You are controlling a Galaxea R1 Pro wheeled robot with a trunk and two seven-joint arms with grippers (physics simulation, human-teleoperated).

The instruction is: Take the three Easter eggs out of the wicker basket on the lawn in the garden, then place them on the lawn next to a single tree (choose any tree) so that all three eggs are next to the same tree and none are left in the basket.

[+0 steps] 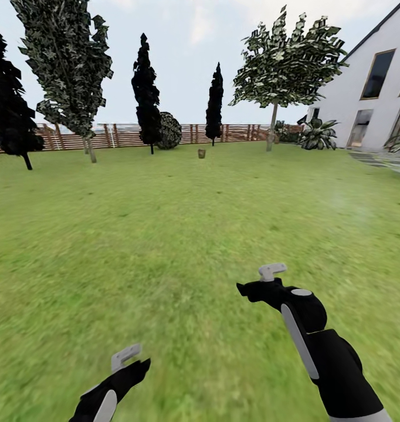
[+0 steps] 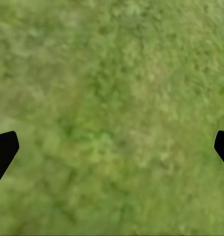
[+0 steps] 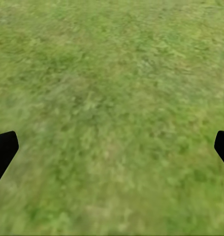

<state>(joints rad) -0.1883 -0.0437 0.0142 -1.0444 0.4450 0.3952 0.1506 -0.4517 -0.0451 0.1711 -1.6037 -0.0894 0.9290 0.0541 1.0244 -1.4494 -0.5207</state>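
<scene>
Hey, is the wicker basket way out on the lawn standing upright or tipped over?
Upright, apparently: the wicker basket looks like a small standing shape, too distant to confirm.

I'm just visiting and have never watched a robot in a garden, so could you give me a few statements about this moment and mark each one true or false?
1. The wicker basket stands far off on the lawn, near the fence. True.
2. The right hand is carrying an egg. False: both wrist views show fingers wide apart with nothing but grass between them.
3. A white house stands at the right. True.
4. The left hand is touching the basket. False: it hangs over bare grass, far from it.
5. The pale-trunked tree stands right of the basket. True.
</scene>
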